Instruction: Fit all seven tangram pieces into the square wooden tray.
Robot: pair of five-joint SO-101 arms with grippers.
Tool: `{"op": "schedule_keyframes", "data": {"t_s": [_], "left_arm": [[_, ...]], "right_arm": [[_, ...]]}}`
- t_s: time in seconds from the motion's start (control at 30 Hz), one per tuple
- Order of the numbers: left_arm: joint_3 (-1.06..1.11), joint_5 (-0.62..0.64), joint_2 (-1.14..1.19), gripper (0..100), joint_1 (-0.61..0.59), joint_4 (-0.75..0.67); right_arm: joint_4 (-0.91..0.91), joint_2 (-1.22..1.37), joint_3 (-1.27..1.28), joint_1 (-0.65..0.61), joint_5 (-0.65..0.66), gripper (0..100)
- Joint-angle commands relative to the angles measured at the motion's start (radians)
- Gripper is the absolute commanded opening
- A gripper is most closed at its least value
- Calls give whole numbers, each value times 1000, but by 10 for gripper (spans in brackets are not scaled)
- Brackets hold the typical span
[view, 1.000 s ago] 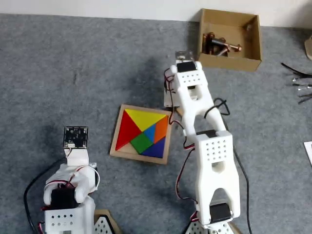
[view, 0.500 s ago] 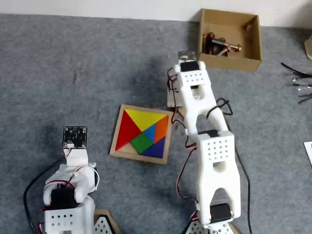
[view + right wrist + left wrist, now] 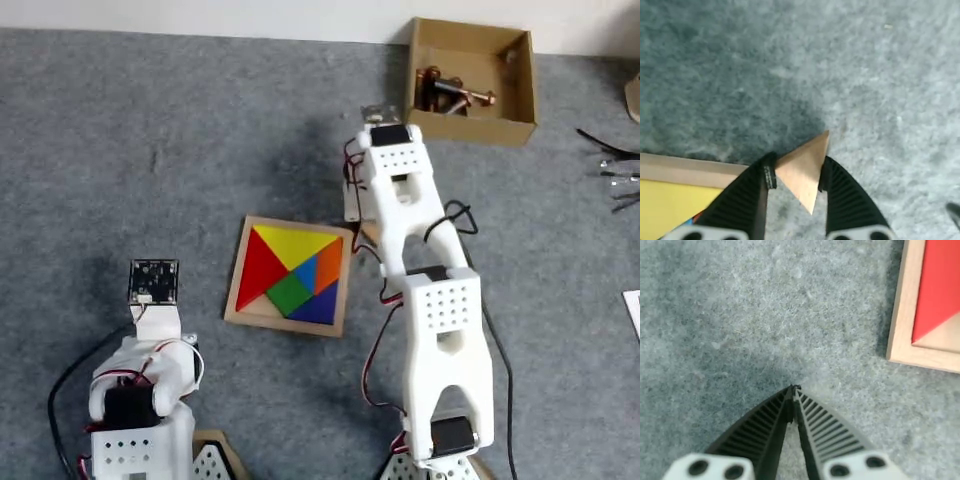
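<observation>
The square wooden tray (image 3: 236, 285) lies mid-table with yellow (image 3: 295, 245), red (image 3: 258, 275), green (image 3: 290, 293), blue and orange pieces inside. My right gripper (image 3: 799, 162) is shut on a plain tan triangle piece (image 3: 801, 175), just off the tray's far right corner (image 3: 690, 170), over the grey carpet. In the high view the right arm (image 3: 400, 190) covers most of that piece. My left gripper (image 3: 792, 388) is shut with nothing in it, low over the carpet beside the tray's near left corner (image 3: 900, 320), where the red piece (image 3: 940, 285) shows.
A cardboard box (image 3: 470, 125) holding metal parts stands at the far right. Cables (image 3: 610, 160) lie at the right edge. Grey carpet spreads open to the left of the tray and beyond it.
The right arm has shifted slightly to the right with the tan triangle in its gripper. The left arm has not moved.
</observation>
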Motion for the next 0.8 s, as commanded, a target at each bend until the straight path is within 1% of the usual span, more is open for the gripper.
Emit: {"op": "schedule_keyframes", "data": {"t_s": [0.0, 0.23, 0.37, 0.63, 0.77], "left_arm": [[21, -8, -7, 5, -8, 2], [21, -8, -7, 5, -8, 2], [21, -8, -7, 5, -8, 2], [21, -8, -7, 5, -8, 2], [21, -8, -7, 5, -8, 2]], "right_arm": [[13, -77, -47, -2, 15, 4], [84, -81, -65, 1, 18, 4], [113, -79, -114, 1, 54, 4], [240, -79, -298, -2, 58, 4], [240, -81, -344, -5, 58, 4]]}}
